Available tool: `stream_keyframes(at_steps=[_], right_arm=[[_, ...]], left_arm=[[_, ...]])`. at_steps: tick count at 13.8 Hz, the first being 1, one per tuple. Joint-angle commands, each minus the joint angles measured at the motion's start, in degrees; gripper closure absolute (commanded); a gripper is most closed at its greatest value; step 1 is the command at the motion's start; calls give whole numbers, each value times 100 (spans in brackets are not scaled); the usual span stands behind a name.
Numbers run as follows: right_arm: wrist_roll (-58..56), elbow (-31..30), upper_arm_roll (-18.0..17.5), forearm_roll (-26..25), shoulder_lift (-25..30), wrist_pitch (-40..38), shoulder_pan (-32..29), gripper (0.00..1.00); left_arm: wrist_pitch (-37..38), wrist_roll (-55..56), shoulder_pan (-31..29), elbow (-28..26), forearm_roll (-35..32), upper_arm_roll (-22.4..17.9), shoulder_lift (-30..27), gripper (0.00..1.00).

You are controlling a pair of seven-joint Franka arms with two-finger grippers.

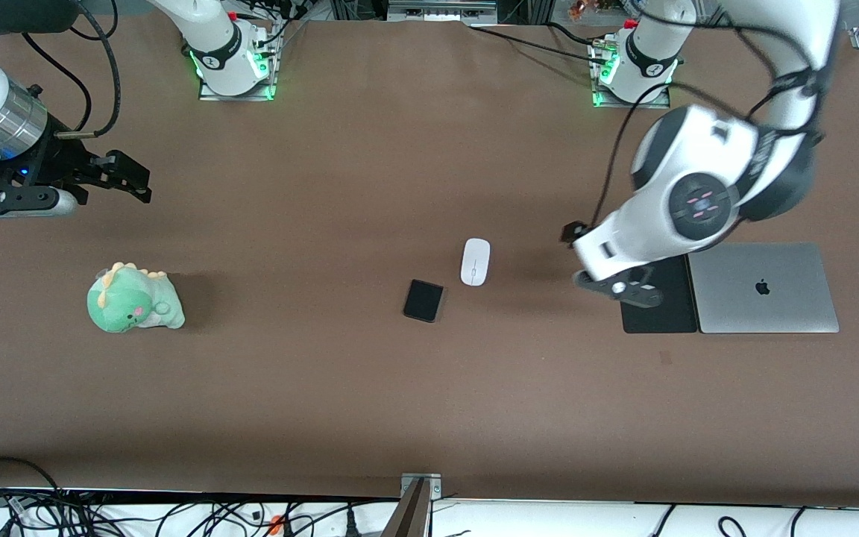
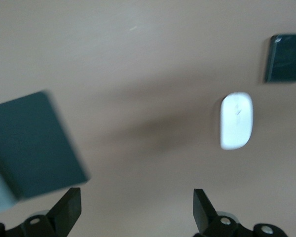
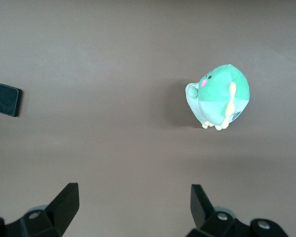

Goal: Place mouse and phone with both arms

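Observation:
The white mouse (image 1: 475,262) lies on the brown table near its middle. The black phone (image 1: 423,300) lies beside it, a little nearer the front camera. My left gripper (image 1: 577,257) is open and empty, hovering high over the table between the mouse and the black mouse pad (image 1: 661,309). The left wrist view shows the mouse (image 2: 237,120), the phone (image 2: 286,58) and the pad's corner (image 2: 32,148) ahead of the open left gripper (image 2: 137,207). My right gripper (image 1: 135,179) is open and empty over bare table at the right arm's end. The right wrist view shows it open (image 3: 133,205) with the phone (image 3: 6,99) far off.
A silver closed laptop (image 1: 761,287) lies beside the mouse pad at the left arm's end. A green plush dinosaur (image 1: 135,298) sits at the right arm's end, nearer the front camera than the right gripper; it also shows in the right wrist view (image 3: 219,96).

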State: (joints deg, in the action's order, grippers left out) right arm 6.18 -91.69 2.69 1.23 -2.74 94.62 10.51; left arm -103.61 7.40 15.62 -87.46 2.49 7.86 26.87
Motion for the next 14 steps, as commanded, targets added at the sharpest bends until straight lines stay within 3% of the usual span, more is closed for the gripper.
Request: stream_keyframes(at_steps=[1, 3, 6, 7, 14], right_arm=[[-21, 133, -50, 17, -51, -14, -49, 0], [6, 133, -50, 17, -60, 30, -49, 0], [23, 125, -50, 17, -60, 30, -49, 0], [15, 125, -50, 17, -60, 30, -49, 0], [-12, 133, -41, 8, -60, 22, -67, 0]], left_arm=[[-859, 750, 554, 80, 129, -57, 492, 0], [-1790, 1201, 976, -191, 59, -57, 818, 0], [-3705, 1282, 1197, -1323, 41, -66, 907, 0], [-4041, 1282, 1276, -1588, 41, -74, 907, 0], [-4133, 1519, 1602, -1652, -160, -145, 1153, 0]])
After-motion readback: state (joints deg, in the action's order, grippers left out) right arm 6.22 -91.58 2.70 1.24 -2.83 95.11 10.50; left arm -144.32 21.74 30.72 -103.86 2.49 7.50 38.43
